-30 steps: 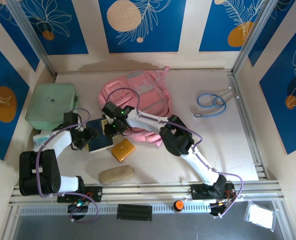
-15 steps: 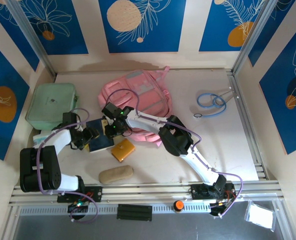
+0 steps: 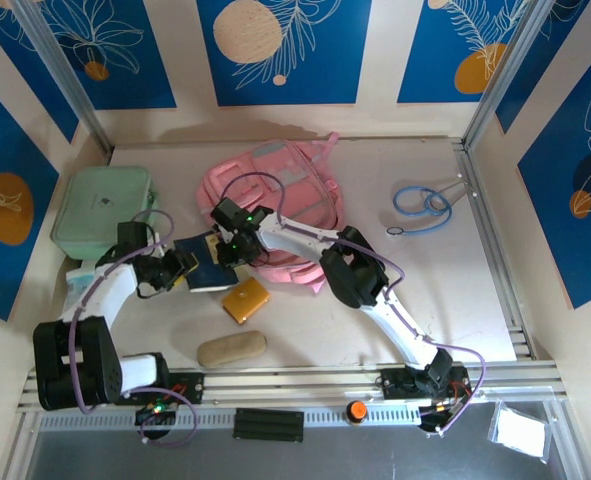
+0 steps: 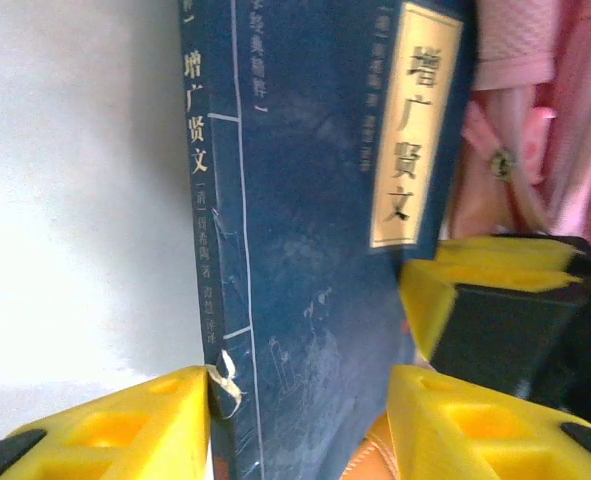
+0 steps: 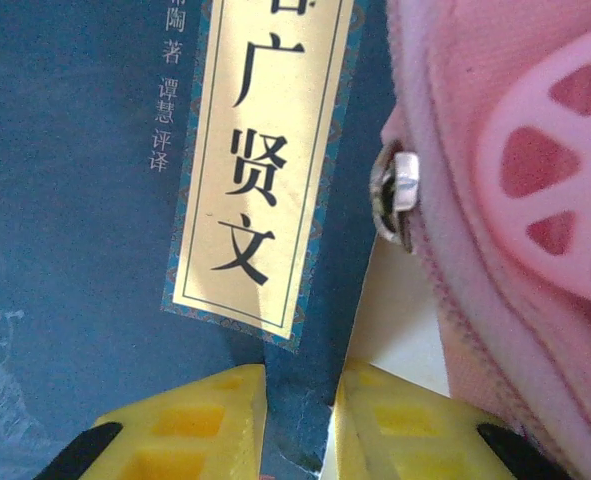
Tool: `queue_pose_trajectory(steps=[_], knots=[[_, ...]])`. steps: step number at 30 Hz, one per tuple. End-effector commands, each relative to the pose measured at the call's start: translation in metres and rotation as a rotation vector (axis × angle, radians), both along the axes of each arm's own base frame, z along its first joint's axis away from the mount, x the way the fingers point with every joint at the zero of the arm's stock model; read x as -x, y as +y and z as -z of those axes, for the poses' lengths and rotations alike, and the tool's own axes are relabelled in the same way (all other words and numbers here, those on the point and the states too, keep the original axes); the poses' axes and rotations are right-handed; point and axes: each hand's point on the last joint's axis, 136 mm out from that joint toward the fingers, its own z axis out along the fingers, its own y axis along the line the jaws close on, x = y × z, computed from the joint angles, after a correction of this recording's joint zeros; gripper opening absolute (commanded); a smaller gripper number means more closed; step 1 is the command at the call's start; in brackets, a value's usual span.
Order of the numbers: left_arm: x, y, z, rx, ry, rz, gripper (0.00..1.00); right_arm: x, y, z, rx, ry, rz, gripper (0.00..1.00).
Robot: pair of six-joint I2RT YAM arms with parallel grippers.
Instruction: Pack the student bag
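Lying far-centre on the white desk (image 3: 455, 290) among blue wall panels (image 3: 285, 80), the student bag (image 3: 295, 190) is sitting just right of a blue book (image 3: 213, 278), which the right gripper (image 5: 300, 400) is pinching narrowly while the left gripper (image 4: 300, 400) is straddling it, hold unclear.

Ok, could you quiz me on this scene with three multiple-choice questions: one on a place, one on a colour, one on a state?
1. From above, where does the mint green case lie relative to the student bag?
A) to its left
B) to its right
C) on top of it

2. What colour is the cover of the book?
A) red
B) dark blue
C) white

3. Is the book packed?
A) yes, zipped inside
B) no, outside, between the left end effector and the right end effector
C) under the case

Answers: 1 A, it sits by the left wall. 2 B, both wrist views show dark blue. 3 B, it lies beside the pink fabric.
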Motion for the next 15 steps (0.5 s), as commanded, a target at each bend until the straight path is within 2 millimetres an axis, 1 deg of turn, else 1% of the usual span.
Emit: queue_pose_trajectory(steps=[1,4,8,12,15], knots=[[-0.014,-0.028,-0.031,0.156,-0.111,0.083,0.47,0.019,-0.011,0.038,0.077,0.087,-0.002,0.23],[-0.016,-0.028,-0.019,0.180,-0.066,0.063,0.46,0.019,-0.012,0.041,0.083,0.090,0.001,0.22],[-0.021,-0.030,-0.007,0.222,-0.015,0.028,0.39,0.019,-0.015,0.045,0.099,0.089,0.001,0.21],[-0.028,-0.031,-0.003,0.261,-0.014,-0.017,0.37,0.019,-0.018,0.050,0.124,0.089,0.003,0.20],[-0.035,-0.035,-0.005,0.309,-0.031,-0.033,0.36,0.020,-0.020,0.054,0.132,0.095,0.002,0.19]])
